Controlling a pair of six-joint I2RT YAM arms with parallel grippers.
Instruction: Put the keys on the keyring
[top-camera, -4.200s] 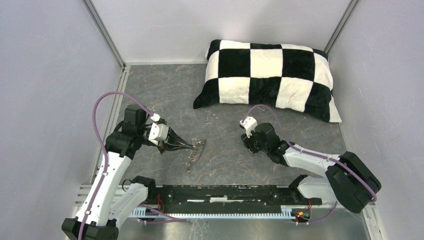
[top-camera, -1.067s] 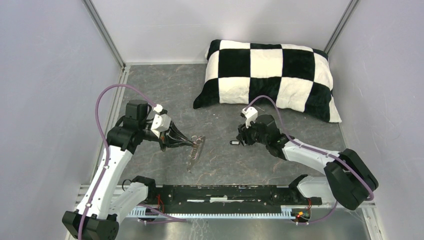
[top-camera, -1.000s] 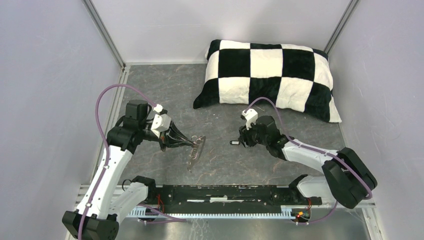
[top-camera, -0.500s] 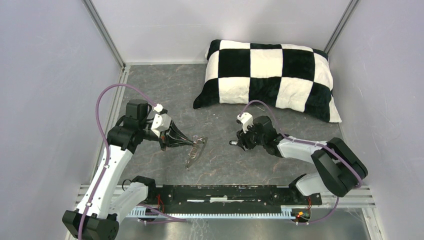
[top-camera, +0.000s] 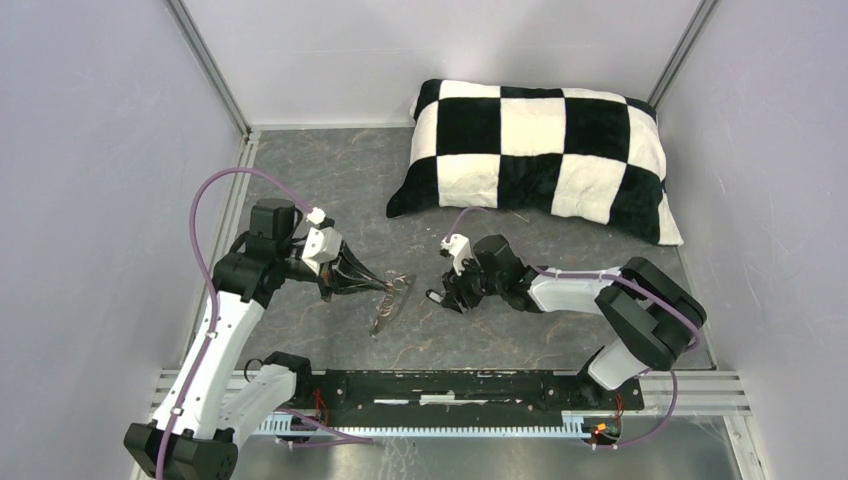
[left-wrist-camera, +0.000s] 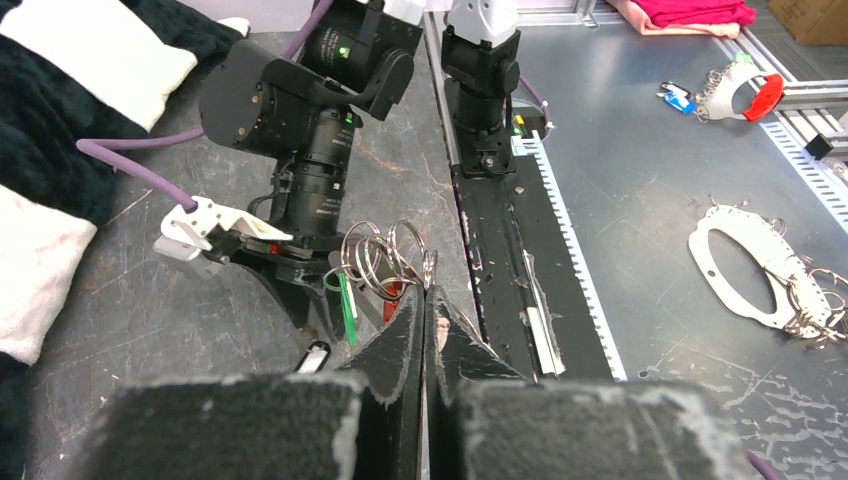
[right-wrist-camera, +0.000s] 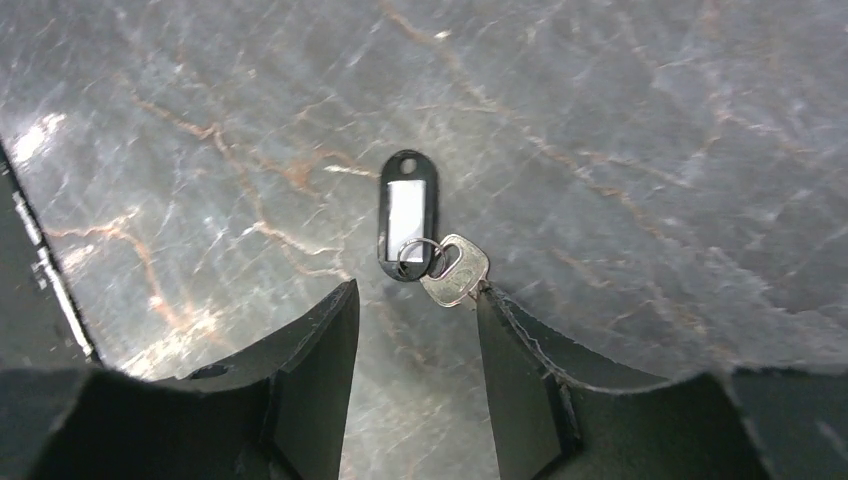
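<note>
The dark marbled table (top-camera: 330, 180) carries a black-and-white checked pillow (top-camera: 540, 150) at its far right corner, well apart from both grippers. Along the near edge runs a black rail (top-camera: 450, 385) between the arm bases. In the left wrist view, a metal bench beyond that rail holds a white oval fob (left-wrist-camera: 745, 265) and a pink cloth (left-wrist-camera: 690, 12).

The two arms reach towards each other over the middle of the table. The left gripper (top-camera: 385, 288) is clenched on the keyring (top-camera: 383, 318), which hangs tilted and edge-on, with its lower end well above the table. A cluster of wire rings (left-wrist-camera: 385, 255) sits at its fingertips, with the green-tagged key (left-wrist-camera: 346, 297) and red-tagged key (left-wrist-camera: 393, 293) dangling there, between the left fingers and the right arm's wrist just behind.

The right gripper (right-wrist-camera: 415, 295) is lower than the keyring, jaws apart and clamping nothing. The black-tagged key (right-wrist-camera: 405, 220) lies on the table just ahead of its fingertips. The key's metal head touches one fingertip (right-wrist-camera: 497, 305).
</note>
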